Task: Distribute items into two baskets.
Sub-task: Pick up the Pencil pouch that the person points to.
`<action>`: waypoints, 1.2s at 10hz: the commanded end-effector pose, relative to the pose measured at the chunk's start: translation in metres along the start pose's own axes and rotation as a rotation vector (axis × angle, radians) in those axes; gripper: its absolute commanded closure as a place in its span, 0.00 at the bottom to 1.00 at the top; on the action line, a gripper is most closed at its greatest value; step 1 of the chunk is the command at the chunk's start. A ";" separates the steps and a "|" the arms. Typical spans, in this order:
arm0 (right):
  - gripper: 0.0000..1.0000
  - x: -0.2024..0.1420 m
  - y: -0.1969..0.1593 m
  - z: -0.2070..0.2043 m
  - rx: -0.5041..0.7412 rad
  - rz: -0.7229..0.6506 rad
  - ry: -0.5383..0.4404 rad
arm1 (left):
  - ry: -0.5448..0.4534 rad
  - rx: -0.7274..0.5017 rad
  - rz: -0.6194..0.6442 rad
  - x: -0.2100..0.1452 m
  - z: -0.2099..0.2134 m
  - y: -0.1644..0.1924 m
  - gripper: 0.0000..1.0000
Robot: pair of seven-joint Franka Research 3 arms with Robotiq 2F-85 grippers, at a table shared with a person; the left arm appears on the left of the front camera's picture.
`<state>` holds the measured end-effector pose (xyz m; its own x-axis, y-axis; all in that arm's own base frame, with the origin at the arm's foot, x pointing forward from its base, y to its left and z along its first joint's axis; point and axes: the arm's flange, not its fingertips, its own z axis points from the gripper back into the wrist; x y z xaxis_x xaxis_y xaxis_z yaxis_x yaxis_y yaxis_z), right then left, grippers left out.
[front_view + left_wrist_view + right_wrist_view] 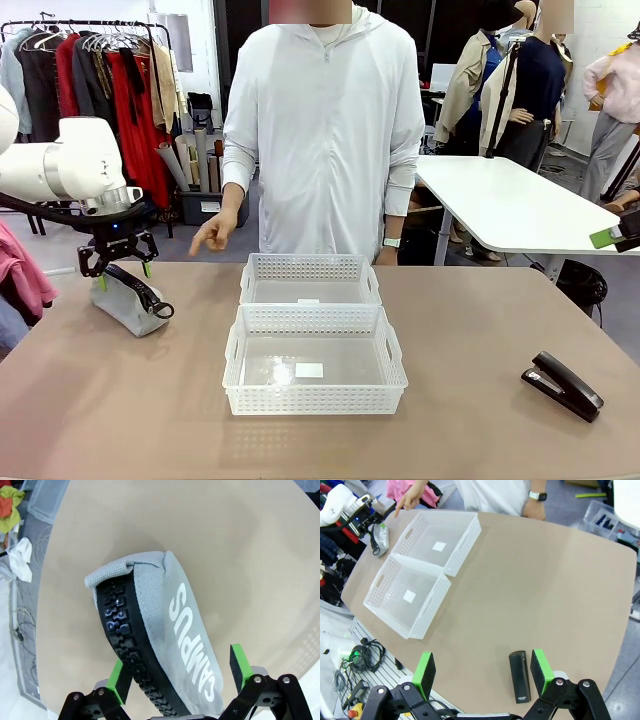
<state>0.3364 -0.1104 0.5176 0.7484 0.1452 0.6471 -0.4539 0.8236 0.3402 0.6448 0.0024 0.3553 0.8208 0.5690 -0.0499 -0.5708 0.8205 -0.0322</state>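
The grey "CAMPUS" pouch [122, 302] [167, 615] lies at the table's left, black zip side up. My left gripper [124, 274] [180, 673] is open and straddles it, a green pad on either side. Mid-table sit two white lattice baskets end to end, the smaller far one [310, 266] [470, 542] and the larger near one [315, 400] [431, 614]; I see nothing in either. The black stapler [562, 385] [519, 676] lies flat at the front right. High above it, my right gripper [482, 672] is open, with the stapler below its right pad.
A person in a white jacket stands at the far edge, one hand [212, 232] [409, 500] pointing down towards the pouch. The brown table [480, 330] is bare between baskets and stapler. In the right wrist view, cables lie on a ribbed metal platform beyond the table's near edge.
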 end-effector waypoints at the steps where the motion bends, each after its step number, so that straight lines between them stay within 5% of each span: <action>1: 0.00 -0.001 0.001 0.000 0.020 0.012 -0.020 | 0.004 -0.022 0.011 -0.003 -0.007 0.005 0.00; 4: 0.00 -0.001 0.001 0.000 0.020 0.012 -0.020 | 0.041 -0.047 -0.039 -0.005 -0.011 0.009 0.04; 9: 0.00 -0.001 0.001 0.000 0.020 0.012 -0.020 | 0.081 -0.070 -0.066 -0.006 -0.020 0.012 0.92; 10: 0.00 -0.001 0.001 0.000 0.020 0.012 -0.020 | 0.091 -0.070 -0.069 -0.007 -0.020 0.012 1.00; 12: 0.00 -0.001 0.001 0.000 0.020 0.012 -0.020 | 0.092 -0.067 -0.067 -0.007 -0.020 0.012 1.00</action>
<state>0.3363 -0.1104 0.5176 0.7485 0.1452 0.6470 -0.4539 0.8235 0.3403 0.6353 0.0074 0.3353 0.8490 0.5144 -0.1209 -0.5252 0.8466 -0.0859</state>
